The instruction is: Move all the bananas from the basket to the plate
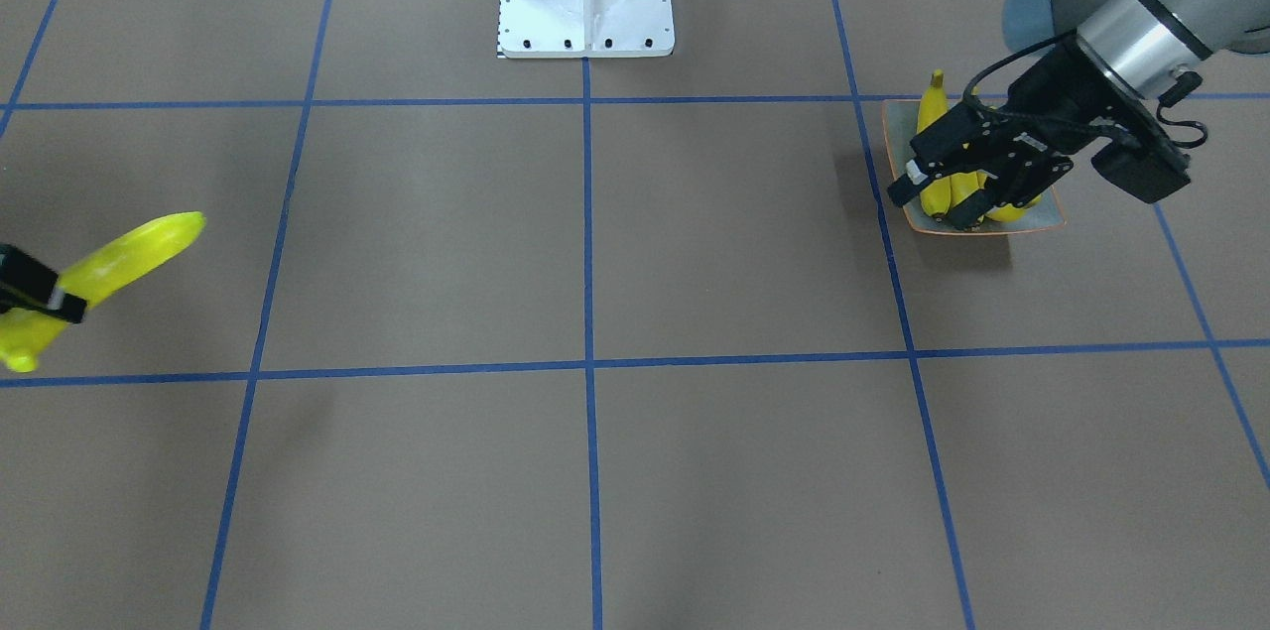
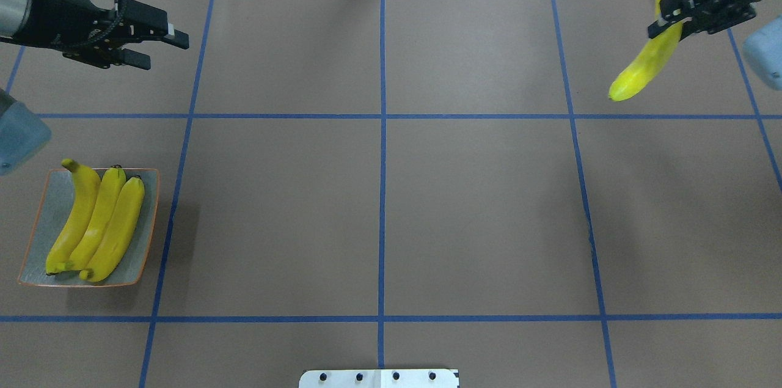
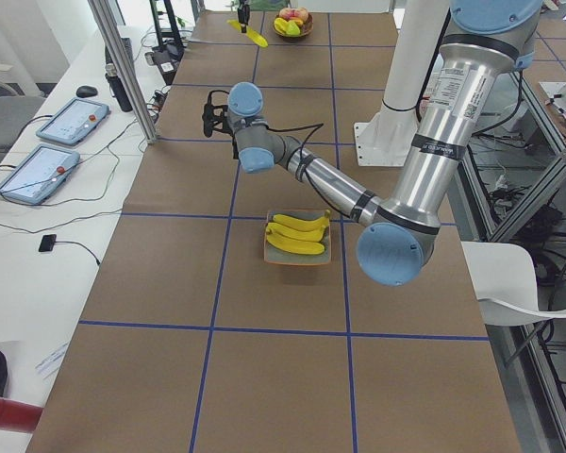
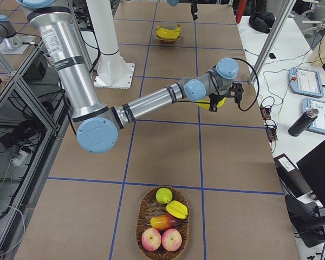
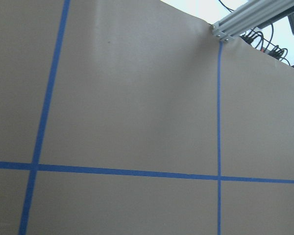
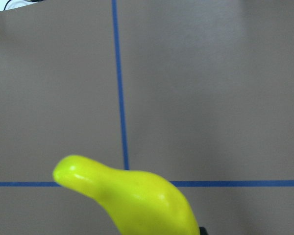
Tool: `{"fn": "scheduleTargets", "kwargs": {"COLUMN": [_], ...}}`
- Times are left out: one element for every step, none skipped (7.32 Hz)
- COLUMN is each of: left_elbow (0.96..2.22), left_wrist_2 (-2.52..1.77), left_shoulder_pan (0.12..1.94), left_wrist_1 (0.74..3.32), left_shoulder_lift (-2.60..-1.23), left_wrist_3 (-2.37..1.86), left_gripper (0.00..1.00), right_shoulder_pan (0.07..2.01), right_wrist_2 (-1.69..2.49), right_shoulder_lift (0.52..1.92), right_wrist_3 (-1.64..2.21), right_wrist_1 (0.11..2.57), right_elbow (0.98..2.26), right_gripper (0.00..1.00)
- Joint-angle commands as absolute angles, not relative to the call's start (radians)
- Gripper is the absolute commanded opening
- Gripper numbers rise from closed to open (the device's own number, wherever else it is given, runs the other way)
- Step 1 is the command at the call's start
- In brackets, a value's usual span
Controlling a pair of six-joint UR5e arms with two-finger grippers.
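Our right gripper is clamped on one banana, which hangs slanting in the air beneath its fingers. Our left gripper hangs empty, jaws apart. The plate, with three bananas lying side by side, sits lower, back toward our base from it.

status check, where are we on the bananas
Left gripper open, empty. Right gripper shut on fourth bright yellow banana, aloft. Three yellow bananas on square grey-green orange-rimmed plate. Left arm near plate, may crowd drop.
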State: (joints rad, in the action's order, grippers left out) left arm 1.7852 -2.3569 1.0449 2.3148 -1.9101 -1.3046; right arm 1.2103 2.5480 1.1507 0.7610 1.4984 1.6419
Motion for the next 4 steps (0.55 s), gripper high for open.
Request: {"fn": "scheduleTargets", "kwargs": {"left_elbow": [1.784, 1.781, 1.770, 1.763], "left_wrist_2": [-2.358, -2.358, -2.358, -2.358], "left_shoulder_pan": [0.979, 0.954, 0.928, 0.901], "left_wrist_1": [2.316, 2.315, 2.316, 2.316], "left_shoulder_lift": [-1.974, -1.995, -2.031, -2.060], "left_wrist_3": [-1.307, -1.305, -1.304, -1.302], "left_gripper": [1.00, 1.00, 1.00, 1.00], "right_shoulder_pan": [1.042, 1.004, 0.970, 0.933], "right_wrist_2": [2.548, 2.548, 2.551, 2.553], "right_shoulder_lift": [1.045, 1.019, 0.997, 0.959], "right_wrist_3": [0.882, 0.882, 0.868, 0.868], "right_wrist_1": [1.496, 1.494, 1.490, 1.489], "right_elbow": [1.641, 1.641, 1.643, 1.641], "right_gripper": [0.00, 0.00, 0.00, 0.00]}}
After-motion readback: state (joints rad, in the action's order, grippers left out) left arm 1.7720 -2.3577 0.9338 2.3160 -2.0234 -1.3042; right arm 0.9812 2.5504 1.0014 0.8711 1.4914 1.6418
